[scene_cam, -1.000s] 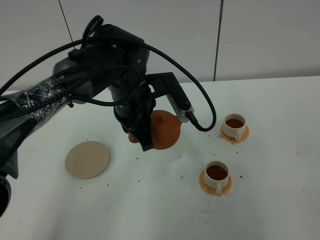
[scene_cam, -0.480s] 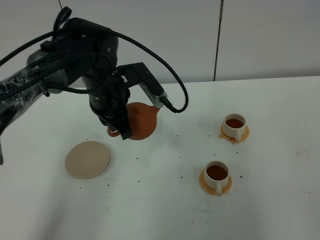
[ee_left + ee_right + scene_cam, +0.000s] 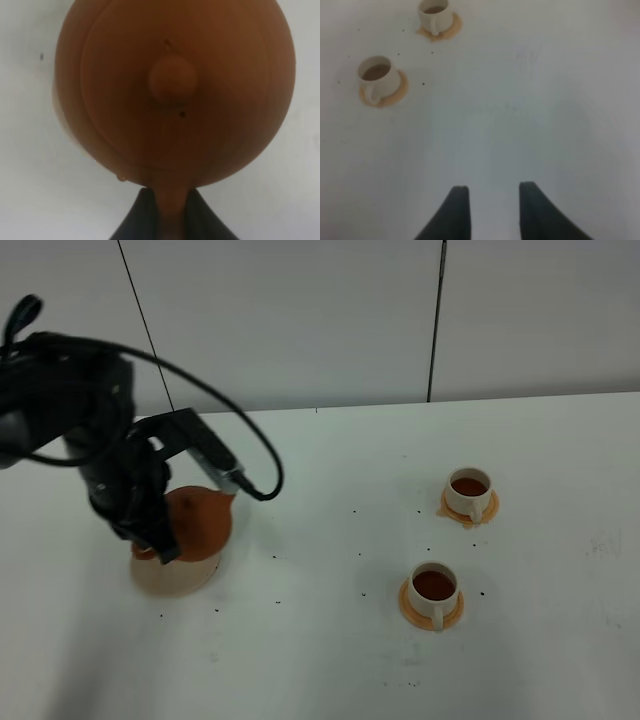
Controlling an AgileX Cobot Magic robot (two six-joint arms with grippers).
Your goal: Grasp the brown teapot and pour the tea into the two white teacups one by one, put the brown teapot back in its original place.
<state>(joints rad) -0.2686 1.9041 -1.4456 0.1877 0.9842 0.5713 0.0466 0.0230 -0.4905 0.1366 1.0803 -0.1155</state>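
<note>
Far left of the high view, the left gripper (image 3: 160, 540) has the teapot (image 3: 197, 523) pinched by its handle, and the pot sits right over the beige coaster (image 3: 170, 578), which pokes out at its 6 o'clock edge; can't tell if the base is actually touching it. The wrist cam looks straight down on the teapot (image 3: 175, 92): round lid, knob dead center, and the handle running into the dark fingers (image 3: 137, 217) clamped on either side of it at 6 o'clock. A sliver of coaster (image 3: 59, 112) shows at the pot's 9 o'clock. Moving right across the white table (image 3: 320, 640), little dark specks are scattered around the middle. Then the near cup (image 3: 434, 587) on its orange saucer (image 3: 410, 609), full of dark tea, handle pointing to about 6 o'clock. The far cup (image 3: 468, 491) sits at roughly 1 o'clock from it, well apart, also full, on its own saucer (image 3: 490, 510). The right gripper (image 3: 490, 212) only shows in its own wrist cam, fingers spread with nothing between them, hanging over bare table with both cups well off.
</note>
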